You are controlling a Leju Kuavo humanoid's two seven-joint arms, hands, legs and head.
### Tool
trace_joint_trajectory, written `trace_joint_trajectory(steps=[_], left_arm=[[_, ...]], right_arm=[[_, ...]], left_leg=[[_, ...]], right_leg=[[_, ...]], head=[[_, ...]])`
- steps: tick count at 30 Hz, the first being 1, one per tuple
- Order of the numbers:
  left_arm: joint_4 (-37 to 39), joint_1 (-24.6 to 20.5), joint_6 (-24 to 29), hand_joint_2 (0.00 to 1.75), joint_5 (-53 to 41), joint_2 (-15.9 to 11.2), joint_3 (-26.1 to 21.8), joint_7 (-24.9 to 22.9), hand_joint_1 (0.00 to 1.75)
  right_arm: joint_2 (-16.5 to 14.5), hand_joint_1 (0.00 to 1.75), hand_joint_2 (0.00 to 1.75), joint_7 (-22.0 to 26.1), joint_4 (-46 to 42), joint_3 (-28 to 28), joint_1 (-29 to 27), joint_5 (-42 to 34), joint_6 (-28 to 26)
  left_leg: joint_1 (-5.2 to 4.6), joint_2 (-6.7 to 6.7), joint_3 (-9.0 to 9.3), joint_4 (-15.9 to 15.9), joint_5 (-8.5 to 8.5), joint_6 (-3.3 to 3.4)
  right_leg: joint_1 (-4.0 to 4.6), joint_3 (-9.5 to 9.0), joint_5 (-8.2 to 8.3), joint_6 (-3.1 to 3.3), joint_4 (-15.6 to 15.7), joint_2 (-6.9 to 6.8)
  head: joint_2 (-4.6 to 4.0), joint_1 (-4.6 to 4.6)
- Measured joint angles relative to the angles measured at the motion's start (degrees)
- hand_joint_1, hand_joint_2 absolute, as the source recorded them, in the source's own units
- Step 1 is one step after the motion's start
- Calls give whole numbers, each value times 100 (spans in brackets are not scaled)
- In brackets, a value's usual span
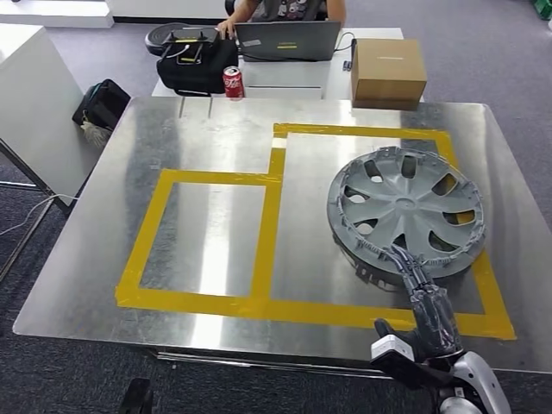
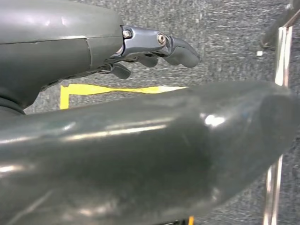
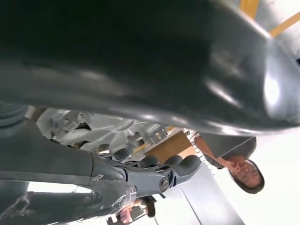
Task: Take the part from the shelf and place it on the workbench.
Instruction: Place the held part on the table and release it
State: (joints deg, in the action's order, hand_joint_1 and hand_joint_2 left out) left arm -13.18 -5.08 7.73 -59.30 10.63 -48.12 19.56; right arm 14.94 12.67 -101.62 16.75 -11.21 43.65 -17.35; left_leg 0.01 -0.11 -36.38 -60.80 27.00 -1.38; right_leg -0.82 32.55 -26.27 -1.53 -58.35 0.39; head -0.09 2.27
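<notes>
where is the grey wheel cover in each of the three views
Head view: the wheel cover lies flat on the right of the metal table, inside the larger taped box, with the right hand at its near rim.
Left wrist view: not in it; carpet and the left hand.
Right wrist view: pale grey ribs beyond the dark fingers.
Shared landmark: yellow tape.
</notes>
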Motion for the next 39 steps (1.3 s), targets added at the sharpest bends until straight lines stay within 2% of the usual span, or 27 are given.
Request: trace_joint_trajectory(steps=[2, 3, 4, 5, 7, 9, 10, 11, 13, 14, 15, 17, 18, 19, 20, 22, 24, 26, 28, 29, 31, 33, 34, 35, 36, 37, 39], left_arm=[[0, 0, 1, 0, 1, 1, -1, 1, 0], [0, 0, 1, 0, 1, 1, -2, 2, 0], [0, 0, 1, 0, 2, 1, -3, 2, 0], [0, -1, 1, 0, 2, 2, -4, 2, 0], [0, -11, 1, 0, 2, 3, -7, 3, 0], [0, -40, 1, 0, 2, 7, -11, 5, 0], [0, -54, 1, 0, 3, 10, -13, 7, 0], [0, -61, 3, 0, 4, 14, -17, 9, 0], [0, -41, 22, 0, 20, 16, -29, 28, 0], [0, -22, 45, 0, 37, 16, -39, 47, 0], [0, -3, 73, 0, 57, 17, -53, 73, 0], [0, 20, 127, 0, 106, 20, -90, 122, 0], [0, 27, 149, 0, 132, 21, -110, 144, 0], [0, 36, 175, 0, 158, 22, -127, 161, 0], [0, 46, 205, 0, 184, 23, -146, 176, 0], [0, 67, 299, 0, 243, 24, -199, 193, 0], [0, 72, 418, 0, 302, 30, -261, 195, 0], [0, 77, 525, 0, 349, 37, -318, 188, 0], [0, 111, 584, 0, 375, 36, -383, 175, 0], [0, 133, 600, 0, 380, 36, -410, 167, 0], [0, 163, 626, 0, 377, 39, -447, 141, 0], [0, 165, 644, 0, 356, 45, -462, 113, 0], [0, 162, 648, 0, 336, 48, -464, 102, 0], [0, 163, 649, 0, 317, 51, -464, 91, 0], [0, 166, 650, 0, 293, 55, -464, 83, 0], [0, 167, 650, 0, 273, 60, -465, 77, 0], [-1, 148, 651, 0, 249, 79, -466, 69, 0]], right_arm=[[-23, 0, 0, 1, -39, 7, -20, -3, -4], [-33, 0, 0, 1, -50, 10, -31, -4, -4], [-40, 0, 0, 1, -57, 13, -42, -4, -4], [-48, 0, 0, 1, -60, 15, -53, -5, -4], [-60, 0, 0, 1, -76, 17, -67, -5, -5], [-68, 0, 0, 2, -115, 18, -76, -8, -10], [-70, 0, 0, 5, -132, 19, -79, -17, -22], [-75, 0, 0, 8, -145, 20, -86, -34, -41], [-93, 0, 0, 27, -152, 23, -139, -105, -127], [-107, 0, 0, 42, -159, 26, -196, -136, -194], [-120, 0, 0, 57, -172, 28, -265, -159, -275], [-151, 0, 0, 76, -205, 39, -387, -164, -442], [-169, 0, 0, 79, -216, 46, -433, -157, -522], [-188, 0, 0, 79, -221, 55, -476, -147, -606], [-206, 0, 0, 79, -222, 64, -522, -137, -697], [-239, 0, 0, 78, -235, 87, -600, -124, -888], [-275, 0, 0, 73, -280, 121, -651, -126, -1071], [-317, 0, 0, 65, -332, 165, -708, -134, -1213], [-367, 0, 0, 40, -354, 214, -766, -151, -1298], [-392, 0, 0, 26, -358, 240, -788, -170, -1334], [-440, 0, 0, 6, -358, 288, -857, -233, -1433], [-468, 0, 0, -12, -358, 317, -952, -308, -1552], [-477, 0, 0, -26, -358, 327, -992, -340, -1601], [-484, 0, 0, -41, -358, 337, -1024, -367, -1645], [-490, 0, 0, -53, -358, 348, -1053, -388, -1678], [-495, 0, 0, -64, -358, 362, -1079, -404, -1698], [-497, 0, 0, -88, -363, 393, -1124, -433, -1719]], left_leg=[[5, 0, -236, -745, 545, -38], [6, 0, -317, -1099, 707, -43], [6, 0, -327, -1319, 737, -41], [6, 0, -240, -1344, 636, -33], [7, -2, 232, -830, 311, -5], [-3, -11, 849, 49, 291, 41], [-14, -20, 1033, 362, 348, 69], [-32, -30, 1102, 539, 381, 105], [-44, -52, 1001, 583, 265, 188], [-42, -63, 929, 586, 184, 235], [-35, -76, 846, 590, 97, 273], [-38, -114, 657, 584, -69, 316], [-44, -137, 554, 579, -153, 318], [-51, -163, 447, 573, -235, 315], [-56, -192, 341, 566, -316, 306], [-58, -273, 147, 551, -469, 274], [-67, -367, 6, 536, -611, 228], [-63, -469, -54, 550, -757, 167], [-48, -562, -103, 569, -863, 93], [-46, -516, -147, 522, -784, 58], [-34, -277, -282, 117, -251, -10], [1, -95, -437, -663, 362, -89], [26, -69, -474, -1020, 463, -124], [53, -59, -445, -1235, 404, -155], [80, -41, -320, -1256, 239, -183], [104, 16, -87, -1058, 71, -211], [127, 282, 628, -206, 32, -242]], right_leg=[[4, 154, 117, 49, -2, -2], [7, 239, 182, 49, -3, -2], [10, 324, 249, 43, -5, -2], [12, 405, 315, 35, -6, -1], [13, 551, 451, 9, -9, 6], [23, 648, 585, -43, -10, 8], [22, 668, 657, -75, 10, 1], [18, 676, 734, -109, 49, -12], [-6, 703, 827, -169, 126, -36], [-14, 744, 707, -193, 78, -40], [-16, 807, 455, -211, -93, -40], [-7, 957, -235, -225, -790, -37], [3, 1002, -465, -224, -1197, -35], [15, 988, -536, -214, -1506, -33], [27, 890, -467, -197, -1646, -26], [45, 379, -173, -149, -1302, 60], [43, -372, -251, -97, -364, 301], [54, -755, -473, -62, 255, 416], [62, -697, -431, -7, 315, 279], [58, -642, -377, 36, 310, 204], [46, -501, -241, 108, 315, 38], [54, -356, -100, 132, 309, -137], [54, -277, -29, 126, 300, -228], [52, -194, 38, 113, 286, -315], [46, -96, 100, 93, 262, -398], [40, 2, 152, 63, 228, -474], [45, 153, 227, -5, 137, -611]], head=[[0, -9], [0, -11], [0, -10], [0, -10], [0, -11], [1, -8], [1, -9], [2, -16], [2, -29], [2, -26], [2, -14], [2, 5], [2, 8], [2, 8], [2, 7], [2, 7], [2, 4], [2, 5], [2, 12], [2, 8], [2, -38], [2, -73], [2, -72], [2, -73], [2, -74], [2, -73], [3, -75]])
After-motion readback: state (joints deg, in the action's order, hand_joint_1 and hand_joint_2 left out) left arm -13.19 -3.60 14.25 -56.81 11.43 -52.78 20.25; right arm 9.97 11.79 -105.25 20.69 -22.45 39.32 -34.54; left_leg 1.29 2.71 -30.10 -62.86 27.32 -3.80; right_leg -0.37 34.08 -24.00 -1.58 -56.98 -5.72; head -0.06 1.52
